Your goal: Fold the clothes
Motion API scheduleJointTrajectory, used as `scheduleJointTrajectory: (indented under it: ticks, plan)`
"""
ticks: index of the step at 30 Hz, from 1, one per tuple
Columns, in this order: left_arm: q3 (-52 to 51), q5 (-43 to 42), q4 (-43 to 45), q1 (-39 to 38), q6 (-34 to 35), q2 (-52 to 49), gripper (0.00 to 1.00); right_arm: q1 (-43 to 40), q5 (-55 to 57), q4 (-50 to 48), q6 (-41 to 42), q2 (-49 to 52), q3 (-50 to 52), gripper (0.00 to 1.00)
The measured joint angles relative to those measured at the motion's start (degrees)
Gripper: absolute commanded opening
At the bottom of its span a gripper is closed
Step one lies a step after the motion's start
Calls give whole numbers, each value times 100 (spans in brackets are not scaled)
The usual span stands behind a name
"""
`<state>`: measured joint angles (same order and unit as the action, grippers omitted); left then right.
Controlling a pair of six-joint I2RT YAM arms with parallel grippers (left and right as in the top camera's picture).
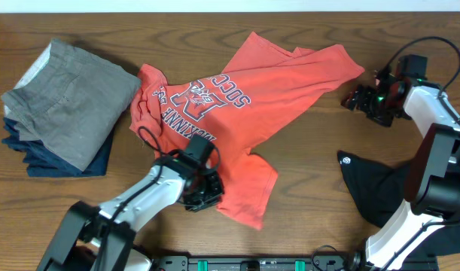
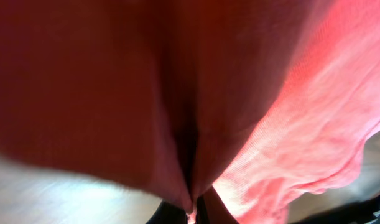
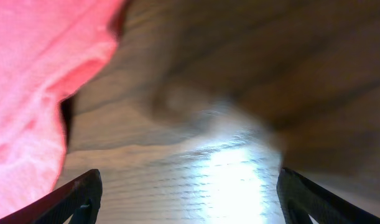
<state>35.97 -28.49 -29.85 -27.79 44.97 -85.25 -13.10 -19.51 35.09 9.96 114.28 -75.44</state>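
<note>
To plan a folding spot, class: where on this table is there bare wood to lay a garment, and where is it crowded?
The table is bare between the coral T-shirt and the black garment, and along the near edge below the folded stack. It is crowded at the left, where stack and T-shirt lie side by side.

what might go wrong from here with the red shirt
The left gripper pinches just a fold at the edge of the shirt, so the cloth may slip out when pulled. The right gripper is open and off the cloth; pulling one-handed could bunch the crumpled shirt or drag it into the folded stack.
</note>
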Motion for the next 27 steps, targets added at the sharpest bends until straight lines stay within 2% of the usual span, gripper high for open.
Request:
scheduleJointTrajectory:
  ticks: [6,11,18,22,24,27]
  plan:
    - [0,-4,-826,702,-404,1014,6,420,-4,-592,-13,31,0,89]
    - [0,-7,-1108,946,-584,1895,6,629,120,-1152,411,293,0,87]
    - [0,33,-1379,964,-629,2752,6,629,442,-2186,1158,688,-175,71]
    - [0,160,-1626,966,-643,2979,6,627,713,-2618,1537,837,-212,50]
    - [0,199,-1657,968,-643,3014,6,627,798,-2782,1635,883,-208,33]
    - [0,260,-1661,968,-645,3018,6,621,925,-2872,1768,953,-199,2]
